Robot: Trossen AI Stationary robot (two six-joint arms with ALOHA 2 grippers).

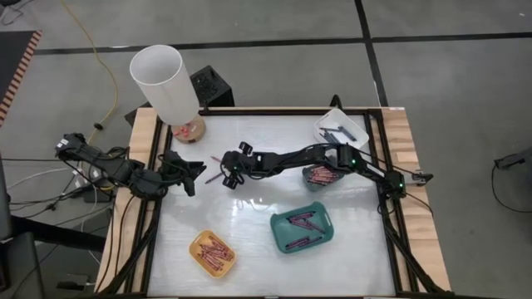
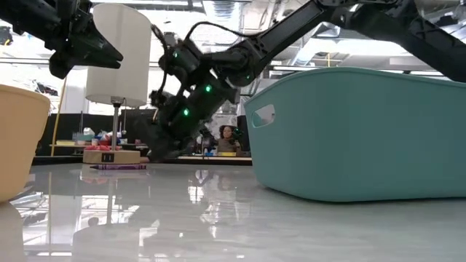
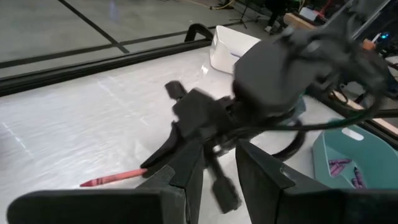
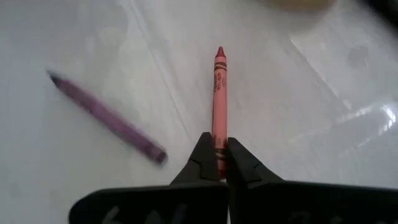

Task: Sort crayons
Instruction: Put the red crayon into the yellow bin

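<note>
right claw (image 4: 217, 163) is clenching on the lower end of a red crayon (image 4: 218, 93), low over the bench (image 1: 249, 224) near its middle | purple crayon (image 4: 106, 117) is lying just beside it on the bench | left claw (image 1: 193, 176) is hovering nearby, fingers slightly parted, gripping nothing | other crayons are lying in the yellow tray (image 1: 199, 257), teal tray (image 1: 327, 232) and white tray (image 1: 332, 121)

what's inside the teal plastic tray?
The teal plastic tray holds several purple crayons lying loose, seen from the high view. From the low view its wall hides them. Nothing else shows inside.
</note>
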